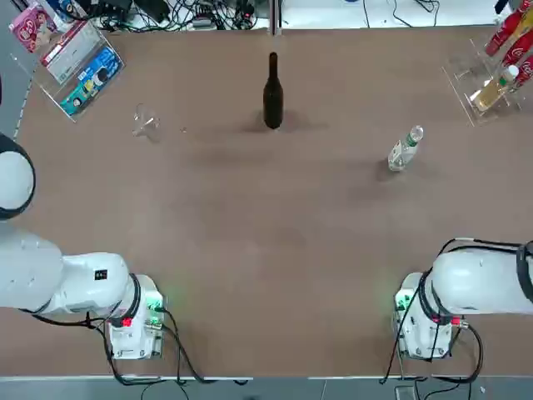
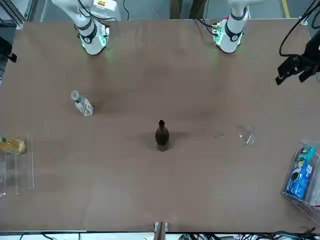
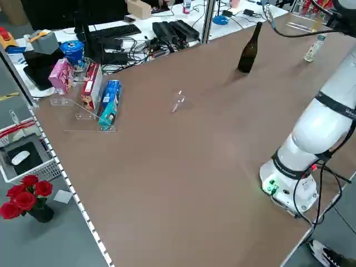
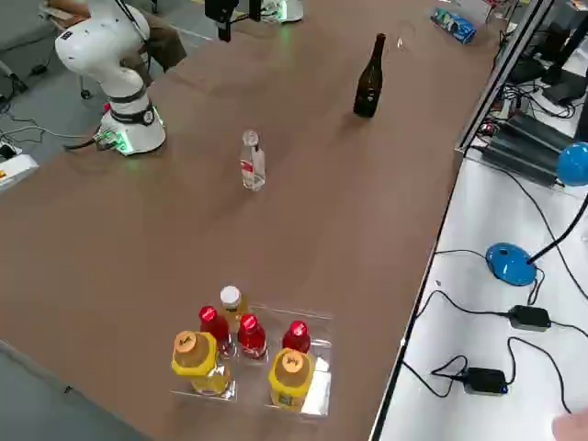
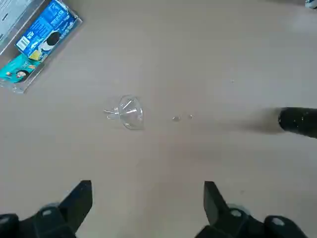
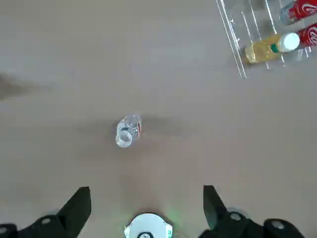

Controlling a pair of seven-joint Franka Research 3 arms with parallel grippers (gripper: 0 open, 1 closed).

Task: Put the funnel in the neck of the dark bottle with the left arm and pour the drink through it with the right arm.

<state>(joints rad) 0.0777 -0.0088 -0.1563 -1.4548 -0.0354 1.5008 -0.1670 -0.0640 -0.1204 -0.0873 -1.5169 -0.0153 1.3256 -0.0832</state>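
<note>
Your funnel [image 1: 146,123] lies on its side at the upper left of the top view, left of the upright dark bottle [image 1: 273,93]; the drink [image 1: 405,150] stands at right, its level unclear. At that view's upper right, a clear tray [image 1: 491,79] holds red-labelled bottles and a yellowish one; at upper left, another tray [image 1: 73,62] holds snack packs. Both grippers, left [image 5: 148,206] and right [image 6: 147,208], are spread above the table. Only the left side view shows red roses [image 3: 26,197].
</note>
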